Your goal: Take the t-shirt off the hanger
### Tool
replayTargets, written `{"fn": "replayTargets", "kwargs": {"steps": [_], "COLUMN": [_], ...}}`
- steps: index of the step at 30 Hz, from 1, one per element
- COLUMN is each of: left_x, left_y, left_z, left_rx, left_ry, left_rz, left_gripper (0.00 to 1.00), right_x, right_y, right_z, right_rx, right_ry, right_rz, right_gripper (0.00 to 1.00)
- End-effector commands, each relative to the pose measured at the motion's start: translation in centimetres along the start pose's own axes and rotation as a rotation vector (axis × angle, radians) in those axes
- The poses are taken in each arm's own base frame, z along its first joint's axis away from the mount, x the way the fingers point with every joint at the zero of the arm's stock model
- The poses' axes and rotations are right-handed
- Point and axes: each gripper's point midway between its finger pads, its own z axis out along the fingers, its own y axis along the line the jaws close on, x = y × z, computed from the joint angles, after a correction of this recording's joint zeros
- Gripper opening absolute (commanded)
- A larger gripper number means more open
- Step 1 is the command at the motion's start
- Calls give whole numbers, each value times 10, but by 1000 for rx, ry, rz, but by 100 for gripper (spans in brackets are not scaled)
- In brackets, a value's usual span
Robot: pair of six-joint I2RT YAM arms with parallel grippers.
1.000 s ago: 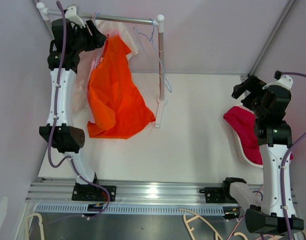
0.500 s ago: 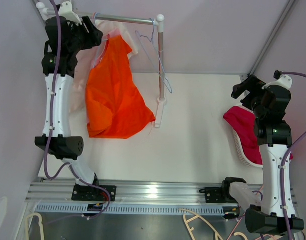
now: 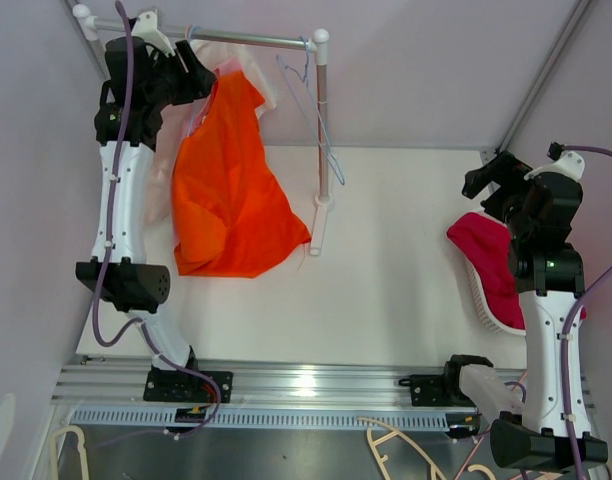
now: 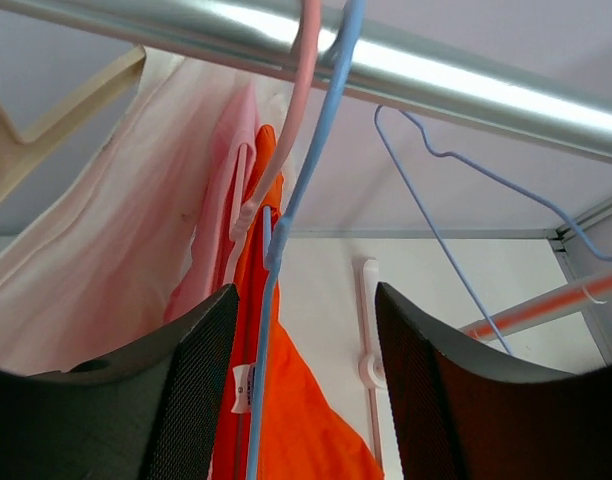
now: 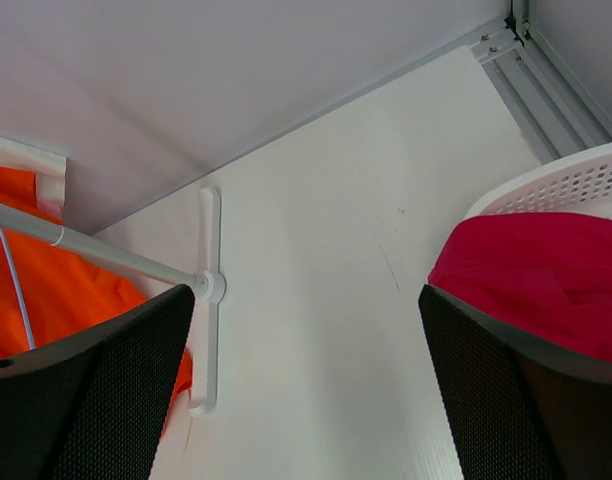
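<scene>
Task item: one orange t-shirt, smooth thin fabric, folds running down from the collar. It hangs near the middle of the rail, a shiny round metal tube. Whether its hem touches the bench cannot be told.

Left wrist view: the collar sits on a blue hanger, a flat plastic strip whose hook goes over the rail. A small white label shows at the neck. Just beside it is one pink hanger, also plastic, running down to a pale pink garment of soft matt cloth. One cream hanger, broad and flat, is at the far left. A thin blue wire hanger hangs bare farther right.

Left gripper: black textured fingers spread wide and gripping nothing. The blue hanger's neck and the shirt collar show in the gap between them.

Right gripper: wide apart, empty, raised over the bench well away from the rack.

Right side of the bench: one white basket, perforated plastic with a curved rim, holding one crumpled red cloth.

Rack: one upright post on a white flat foot.

Count: two arms, four hangers seen on the rail, three garments in all.
</scene>
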Motion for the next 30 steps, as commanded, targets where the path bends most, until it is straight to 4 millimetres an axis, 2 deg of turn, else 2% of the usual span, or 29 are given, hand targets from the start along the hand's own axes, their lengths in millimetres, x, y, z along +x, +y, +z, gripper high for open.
{"fn": "replayTargets", "kwargs": {"steps": [1,6,8,9,11,12,15,23,27,30], "left_x": [2,22,24,21,17,14,-3,-58,-63,-61], "left_y": [-7,0,0,-3,-4,-5,-17,-81,-103,-109], "left_z": [8,27,30,29,27,26,15,-26,-33,-34], "left_rx": [36,34,43,51,48,44,68,229,303,305], "left_ry": [8,61,65,60,48,36,-16,-192,-213,-208], "left_rz": [-21,-37,-39,-38,-33,-27,2,75,102,97], "left_gripper": [61,55,44,27,6,0,1,1,0,1], "right_x": [-5,-4,-4,-4,-4,-5,-4,-2,0,3], "right_y": [7,8,6,7,6,6,6,7,6,7], "right_z": [-4,-3,-2,-2,-2,-3,-2,-2,-4,-4], "right_rx": [-29,-33,-28,-29,-27,-27,-28,-34,-34,-41], "right_ry": [-17,-15,-16,-15,-17,-20,-20,-11,-10,2], "right_rz": [-4,-2,-5,-7,-9,-10,-8,-6,-7,-7], "right_gripper": [100,100,99,99,100,99,99,99,100,99]}}
